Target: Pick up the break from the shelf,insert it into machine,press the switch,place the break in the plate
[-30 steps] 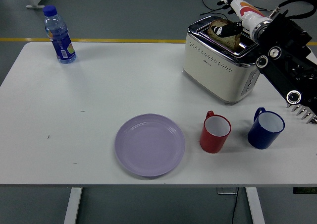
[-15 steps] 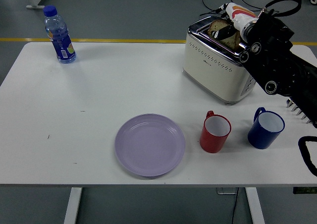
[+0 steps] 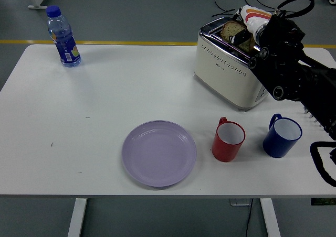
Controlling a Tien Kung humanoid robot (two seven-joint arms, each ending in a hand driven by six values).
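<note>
A slice of brown bread stands in the top slot of the cream and chrome toaster at the back right of the table. My right hand is over the slot, its dark fingers curled on the slice's right side. My black right arm comes in from the right and covers the toaster's right end, hiding its switch. The lilac plate lies empty near the table's front edge, in the middle.
A red mug and a blue mug stand in front of the toaster, right of the plate. A water bottle stands at the back left corner. Cables lie on the floor behind the table.
My right forearm has swung left and down across the toaster's right end. The hand has stayed at the bread in the slot.
</note>
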